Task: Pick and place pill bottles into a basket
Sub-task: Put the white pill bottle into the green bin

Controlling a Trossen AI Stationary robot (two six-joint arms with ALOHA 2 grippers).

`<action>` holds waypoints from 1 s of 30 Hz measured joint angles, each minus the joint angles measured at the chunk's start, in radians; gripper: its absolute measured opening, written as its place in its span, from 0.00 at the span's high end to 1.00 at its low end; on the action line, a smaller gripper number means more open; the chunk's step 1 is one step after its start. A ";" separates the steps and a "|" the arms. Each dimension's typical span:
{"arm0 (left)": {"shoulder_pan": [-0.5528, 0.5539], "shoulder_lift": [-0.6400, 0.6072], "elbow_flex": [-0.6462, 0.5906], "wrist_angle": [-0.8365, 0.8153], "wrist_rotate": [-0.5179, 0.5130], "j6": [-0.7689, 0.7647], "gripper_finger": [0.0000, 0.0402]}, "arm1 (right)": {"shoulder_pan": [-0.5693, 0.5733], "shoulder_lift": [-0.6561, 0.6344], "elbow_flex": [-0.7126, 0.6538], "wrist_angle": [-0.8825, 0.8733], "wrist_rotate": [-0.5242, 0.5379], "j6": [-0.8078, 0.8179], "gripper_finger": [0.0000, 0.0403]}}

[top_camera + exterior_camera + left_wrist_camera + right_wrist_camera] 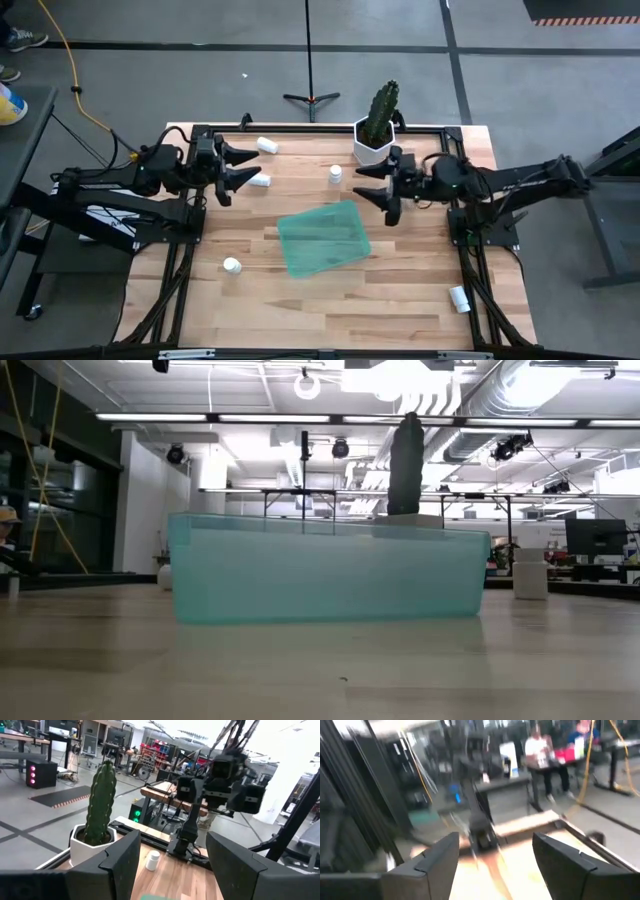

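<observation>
Wooden table (400, 300) | both claws spread wide, empty | basket (323, 238) centre, no bottles in | right gripper should turn down toward the table, left gripper waits

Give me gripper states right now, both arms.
Left gripper: open, empty, above the table's left rear.
Right gripper: open, empty, near the cactus pot.

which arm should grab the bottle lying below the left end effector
Left. The left end effector is open, with the lying pill bottle on the table far below its fingertips. The right end effector, also open, sits across the table beyond the basket.
</observation>
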 joint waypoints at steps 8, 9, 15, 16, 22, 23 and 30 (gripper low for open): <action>0.000 0.000 0.000 -0.021 0.001 0.000 0.35 | 0.028 0.130 0.346 -0.643 0.036 0.133 0.43; 0.000 0.000 0.000 -0.021 0.001 0.001 0.35 | 0.028 0.141 0.374 -0.701 0.035 0.174 0.43; 0.000 0.000 0.000 -0.021 0.001 0.004 0.35 | 0.028 0.177 0.472 -0.995 0.048 0.428 0.47; 0.000 0.000 0.000 -0.022 0.001 0.004 0.35 | 0.028 0.179 0.475 -1.043 0.060 0.477 0.48; 0.000 0.000 0.000 -0.021 0.045 0.002 0.35 | 0.022 0.185 0.474 -1.413 0.097 0.877 0.52; 0.000 0.000 0.000 -0.019 0.053 0.002 0.35 | 0.018 0.187 0.474 -1.465 0.091 0.929 0.53; 0.000 0.001 0.000 -0.013 0.054 0.000 0.35 | -0.003 0.190 0.474 -1.579 0.084 1.048 0.57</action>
